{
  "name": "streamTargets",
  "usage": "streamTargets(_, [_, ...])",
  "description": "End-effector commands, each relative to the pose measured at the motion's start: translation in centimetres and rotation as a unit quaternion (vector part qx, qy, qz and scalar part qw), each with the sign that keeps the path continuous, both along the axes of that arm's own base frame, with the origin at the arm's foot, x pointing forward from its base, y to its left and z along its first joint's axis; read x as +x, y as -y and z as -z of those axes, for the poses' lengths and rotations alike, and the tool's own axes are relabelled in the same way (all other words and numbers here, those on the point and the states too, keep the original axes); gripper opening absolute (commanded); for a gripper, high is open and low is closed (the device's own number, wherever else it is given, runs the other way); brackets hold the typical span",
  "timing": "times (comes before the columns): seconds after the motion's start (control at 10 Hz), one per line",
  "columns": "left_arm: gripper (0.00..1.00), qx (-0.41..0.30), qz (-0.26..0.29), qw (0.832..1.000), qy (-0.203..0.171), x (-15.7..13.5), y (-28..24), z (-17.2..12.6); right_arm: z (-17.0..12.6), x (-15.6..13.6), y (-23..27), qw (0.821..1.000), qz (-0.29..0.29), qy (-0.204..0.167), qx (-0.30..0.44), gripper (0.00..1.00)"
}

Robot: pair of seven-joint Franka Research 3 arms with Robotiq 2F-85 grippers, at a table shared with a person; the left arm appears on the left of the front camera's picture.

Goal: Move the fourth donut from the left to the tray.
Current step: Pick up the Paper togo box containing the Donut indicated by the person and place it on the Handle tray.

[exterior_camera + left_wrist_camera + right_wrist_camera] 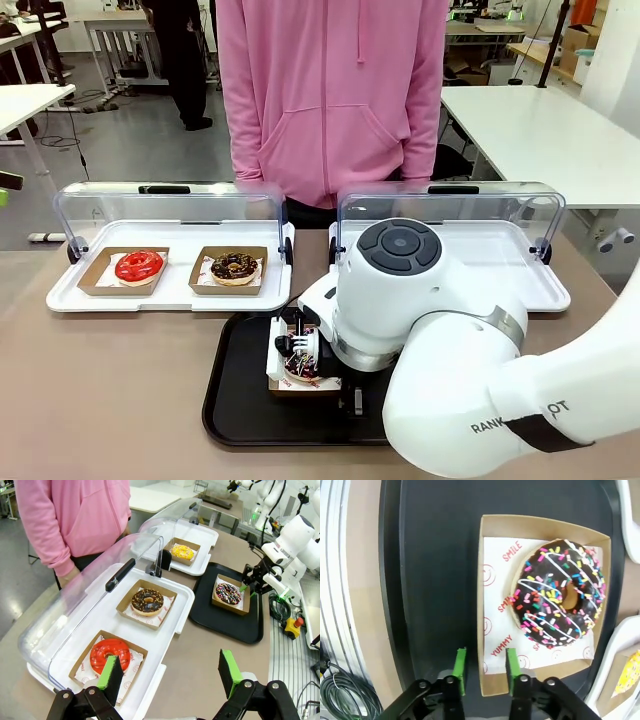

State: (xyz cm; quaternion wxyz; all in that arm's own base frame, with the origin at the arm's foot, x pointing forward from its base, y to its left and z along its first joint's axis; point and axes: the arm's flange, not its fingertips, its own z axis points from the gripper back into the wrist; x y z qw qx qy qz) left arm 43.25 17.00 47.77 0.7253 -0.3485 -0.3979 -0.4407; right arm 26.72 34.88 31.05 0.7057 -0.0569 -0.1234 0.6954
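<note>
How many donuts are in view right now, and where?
4: red donut and crumb-topped chocolate donut in the near display tray, yellow donut in the far one, sprinkled donut on the black tray.

The left gripper (170, 672) hangs with jaws apart above the near white display tray (172, 630), which holds a red-glazed donut (109, 655) and a chocolate donut (147, 601). Farther off, the fourth donut (228, 593) sits on the black tray (220, 622), the right gripper (246, 586) beside it.

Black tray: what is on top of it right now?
On the black tray, a cardboard holder with the sprinkled chocolate donut. The front view's right side is hidden by the right arm.
</note>
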Motion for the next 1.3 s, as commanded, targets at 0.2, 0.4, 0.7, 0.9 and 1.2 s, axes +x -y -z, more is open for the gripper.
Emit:
streamTargets(0.2, [1.00, -0.004, 0.002, 1.000, 0.002, -0.1, 0.1, -0.2, -4.7, -3.9, 5.2, 1.000, 0.016, 0.004, 0.023, 1.00])
streamTargets(0.4, [1.00, -0.004, 0.002, 1.000, 0.002, -0.1, 0.1, -0.2, -5.7, -3.9, 5.4, 1.000, 0.017, -0.001, 0.021, 1.00])
streamTargets(0.7, [1.00, -0.004, 0.002, 1.000, 0.002, -0.1, 0.1, -0.2, -5.8, -1.0, 0.5, 0.999, 0.030, 0.012, 0.020, 0.88])
streamTargets(0.9, [1.00, -0.004, 0.002, 1.000, 0.002, -0.1, 0.1, -0.2, -5.8, -1.0, 0.5, 0.999, 0.030, 0.012, 0.020, 0.88])
streamTargets(1.2, [1.00, -0.004, 0.002, 1.000, 0.002, -0.1, 0.1, -0.2, -5.8, -1.0, 0.5, 0.999, 0.030, 0.012, 0.020, 0.88])
